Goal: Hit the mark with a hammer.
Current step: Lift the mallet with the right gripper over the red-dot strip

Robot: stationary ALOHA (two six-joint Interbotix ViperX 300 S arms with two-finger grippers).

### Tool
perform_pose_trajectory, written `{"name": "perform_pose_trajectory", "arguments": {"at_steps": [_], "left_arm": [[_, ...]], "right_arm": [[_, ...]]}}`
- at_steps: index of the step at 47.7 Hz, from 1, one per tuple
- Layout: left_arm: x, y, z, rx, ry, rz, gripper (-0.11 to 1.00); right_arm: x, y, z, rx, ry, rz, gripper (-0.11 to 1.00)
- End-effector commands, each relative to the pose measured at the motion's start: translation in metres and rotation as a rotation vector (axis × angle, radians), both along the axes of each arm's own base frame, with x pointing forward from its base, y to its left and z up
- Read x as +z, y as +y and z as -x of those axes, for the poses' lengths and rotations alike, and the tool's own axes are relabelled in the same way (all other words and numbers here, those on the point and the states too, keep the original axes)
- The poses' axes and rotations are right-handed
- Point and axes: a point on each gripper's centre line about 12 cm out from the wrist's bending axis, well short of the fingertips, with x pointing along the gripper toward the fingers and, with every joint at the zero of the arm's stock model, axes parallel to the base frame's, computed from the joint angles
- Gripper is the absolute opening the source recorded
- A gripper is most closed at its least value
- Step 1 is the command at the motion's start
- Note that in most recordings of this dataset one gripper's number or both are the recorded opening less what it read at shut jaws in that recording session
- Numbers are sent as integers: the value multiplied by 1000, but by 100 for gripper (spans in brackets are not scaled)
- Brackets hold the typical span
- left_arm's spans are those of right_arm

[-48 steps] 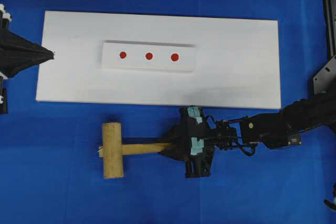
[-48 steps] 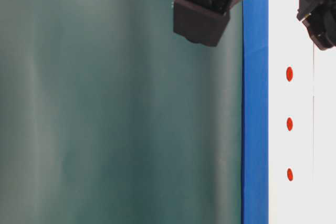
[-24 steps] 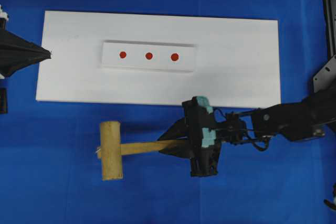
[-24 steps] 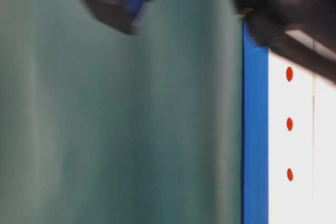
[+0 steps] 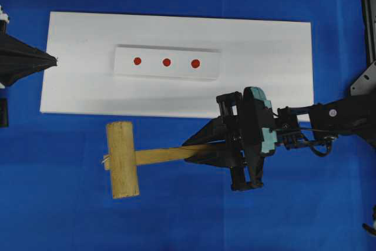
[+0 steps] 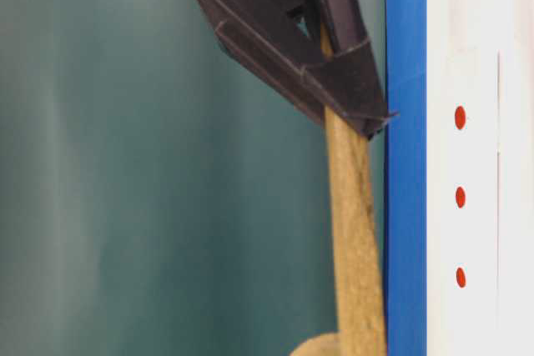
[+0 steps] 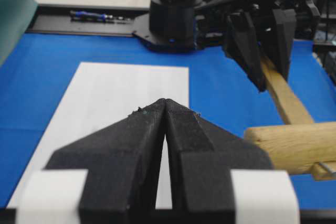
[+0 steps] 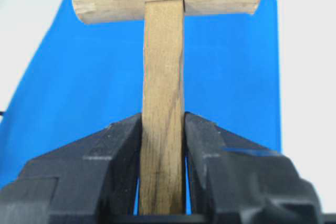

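Note:
The hammer (image 5: 122,159) is a light wooden mallet, with its head to the left over the blue cloth and its handle (image 8: 164,77) running right. My right gripper (image 5: 191,148) is shut on the handle (image 6: 355,231), one finger pressed on each side. The mark (image 5: 137,61) is the small red dot at the left end of the row on the white block (image 5: 154,70), beyond the hammer head. It is the lowest dot (image 6: 460,277) in the table-level view. My left gripper (image 5: 57,60) is shut and empty at the board's left edge, its fingertips (image 7: 165,100) touching.
The block lies on a large white board (image 5: 264,86) over the blue cloth. A middle red dot (image 5: 167,62) and the largest dot (image 5: 195,63) sit right of the mark. A dark arm base (image 7: 176,19) stands beyond the board's far end.
My right gripper has moved right and up and its wrist has rolled. The hammer rose with it and its handle now shows in the table-level view. The left gripper barely moved.

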Motion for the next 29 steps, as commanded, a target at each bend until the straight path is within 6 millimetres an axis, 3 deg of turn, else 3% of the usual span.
{"name": "perform_pose_trajectory", "arguments": {"at_steps": [1,19,29], "left_arm": [[4,1,-1,3,-11,3,0],[2,1,-1,3,-8,4,0],[0,1,-1,3,1,6,0]], "right_arm": [[15,-13,-3,-34,-44,-4,9],[14,-85,-10,-188,-24,95,9],[16,-106,-10,-233,-30,132,9]]}}
